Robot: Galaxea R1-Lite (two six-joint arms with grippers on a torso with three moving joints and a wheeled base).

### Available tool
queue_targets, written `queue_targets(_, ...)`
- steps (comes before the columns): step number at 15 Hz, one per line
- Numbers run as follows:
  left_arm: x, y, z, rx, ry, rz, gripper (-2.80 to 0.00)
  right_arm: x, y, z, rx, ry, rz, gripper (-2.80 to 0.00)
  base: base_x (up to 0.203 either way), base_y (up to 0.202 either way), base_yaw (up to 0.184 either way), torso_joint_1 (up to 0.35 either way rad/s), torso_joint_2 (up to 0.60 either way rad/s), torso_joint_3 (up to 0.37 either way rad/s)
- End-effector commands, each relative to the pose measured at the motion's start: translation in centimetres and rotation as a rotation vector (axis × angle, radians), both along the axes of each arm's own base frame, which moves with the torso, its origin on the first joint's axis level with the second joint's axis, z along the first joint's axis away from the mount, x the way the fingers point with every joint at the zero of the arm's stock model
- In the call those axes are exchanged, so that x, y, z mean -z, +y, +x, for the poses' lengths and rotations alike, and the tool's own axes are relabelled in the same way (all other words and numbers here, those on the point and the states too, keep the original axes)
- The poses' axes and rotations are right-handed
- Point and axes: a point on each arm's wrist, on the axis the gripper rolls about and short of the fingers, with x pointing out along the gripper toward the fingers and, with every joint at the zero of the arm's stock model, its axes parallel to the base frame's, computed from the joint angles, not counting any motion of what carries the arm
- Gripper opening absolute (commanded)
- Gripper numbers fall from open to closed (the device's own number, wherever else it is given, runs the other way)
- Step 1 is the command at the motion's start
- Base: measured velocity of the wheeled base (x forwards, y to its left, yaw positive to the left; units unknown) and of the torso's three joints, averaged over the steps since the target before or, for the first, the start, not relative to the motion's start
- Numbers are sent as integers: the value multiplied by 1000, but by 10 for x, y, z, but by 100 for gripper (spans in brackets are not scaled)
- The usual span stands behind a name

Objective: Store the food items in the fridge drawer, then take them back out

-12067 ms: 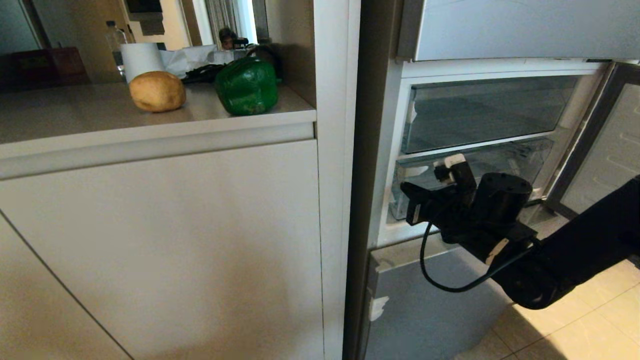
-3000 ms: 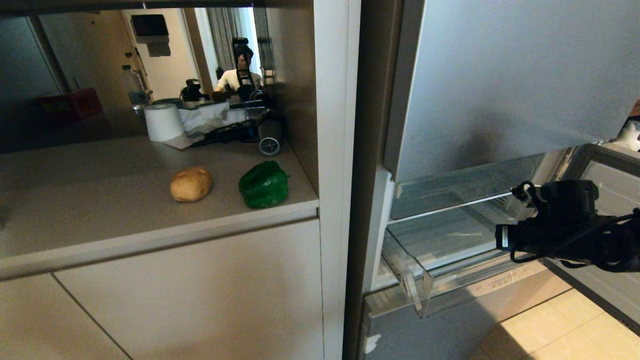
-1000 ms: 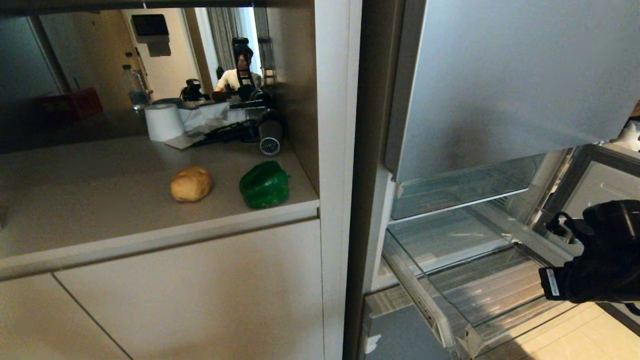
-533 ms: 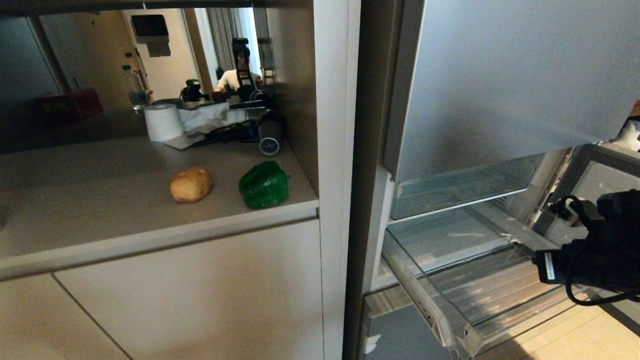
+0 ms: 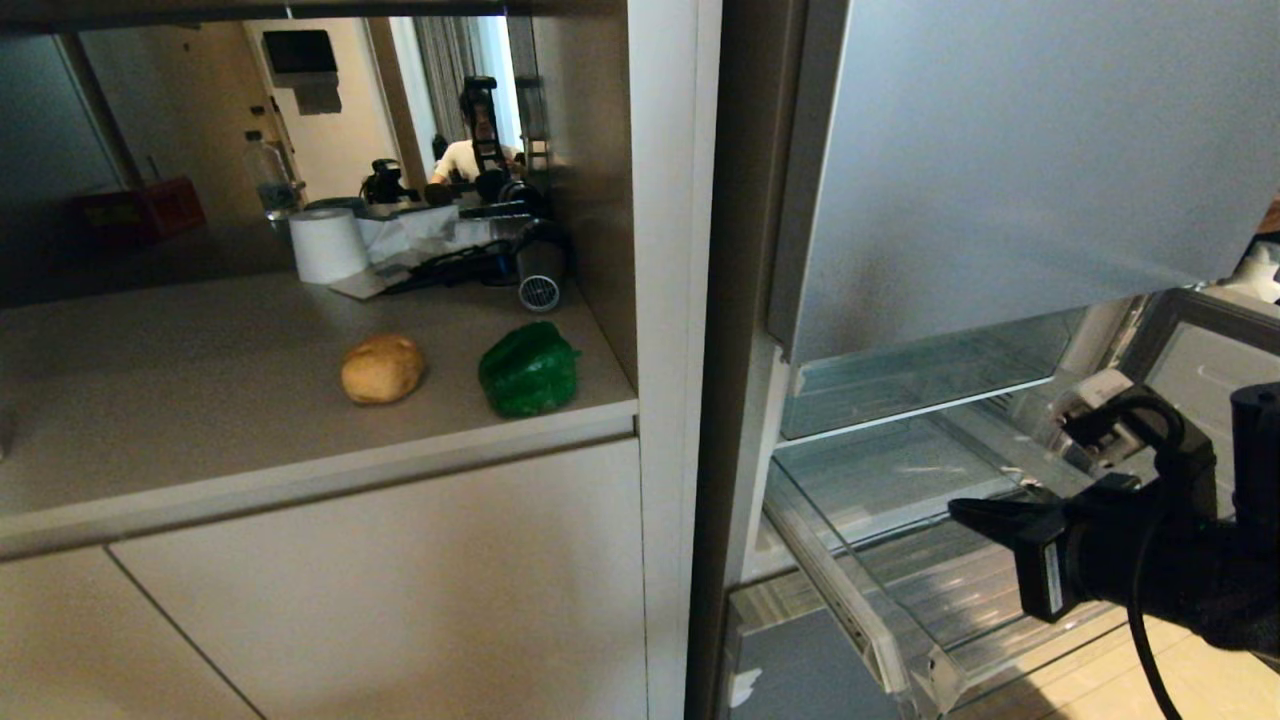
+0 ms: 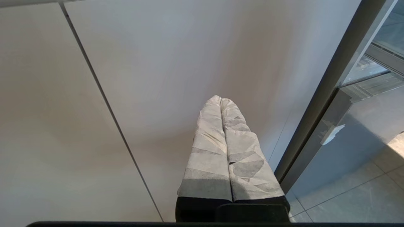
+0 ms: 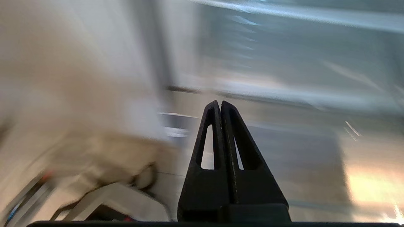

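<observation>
Head view: the drawer point(image 5: 900, 600) stands pulled out of the fridge point(image 5: 1000, 150) at about 4 o'clock in the picture, its clear ribbed bin bare, so there is room to drop food in from above. The right claw point(image 5: 965, 512) hangs over the bin, empty, its black fingers pressed together and pointing toward 9 o'clock, where the food lies; that heading suggests it is leaving the drawer to fetch the first item. The right wrist view confirms the fingers point(image 7: 217, 132) meet tip to tip with nothing between them.

The pepper point(image 5: 528, 369) and the potato point(image 5: 381, 368) sit side by side, apart, near the front edge of the bench point(image 5: 150, 400) at 10 o'clock, the pepper nearer the fridge. That makes it the likely first pick. Neither is stored yet.

The left claw point(image 6: 221, 100) shows only in its wrist view, parked low before the white cabinet front point(image 6: 157, 63), its taped fingers closed on nothing. It probably stays out of the way while the right arm works alone.
</observation>
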Motion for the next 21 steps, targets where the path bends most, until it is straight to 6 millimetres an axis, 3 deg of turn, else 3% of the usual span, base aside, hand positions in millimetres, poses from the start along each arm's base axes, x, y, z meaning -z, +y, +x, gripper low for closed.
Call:
queue_targets(1, 0, 0, 0, 0, 0, -1, -280, -15, 27, -21, -168, -52, 29, -280, 0, 0, 0, 0, 0, 0)
queue_targets(3, 0, 0, 0, 0, 1, -1, -280, -22, 54, -15, -247, -53, 31, -280, 0, 0, 0, 0, 0, 0)
queue_targets(9, 0, 0, 0, 0, 1, 0, -280, -43, 143, 39, -351, -175, 95, -280, 0, 0, 0, 0, 0, 0)
queue_targets(10, 0, 0, 0, 1, 1, -1, -280, -46, 157, 48, -355, -198, 109, 0, 0, 0, 0, 0, 0, 0)
queue_targets(14, 0, 0, 0, 0, 1, -1, -280, -50, 211, 75, -356, -280, 161, 0, 0, 0, 0, 0, 0, 0)
queue_targets(21, 0, 0, 0, 0, 1, -1, -280, -42, 266, 107, -320, -350, 209, 0, 0, 0, 0, 0, 0, 0)
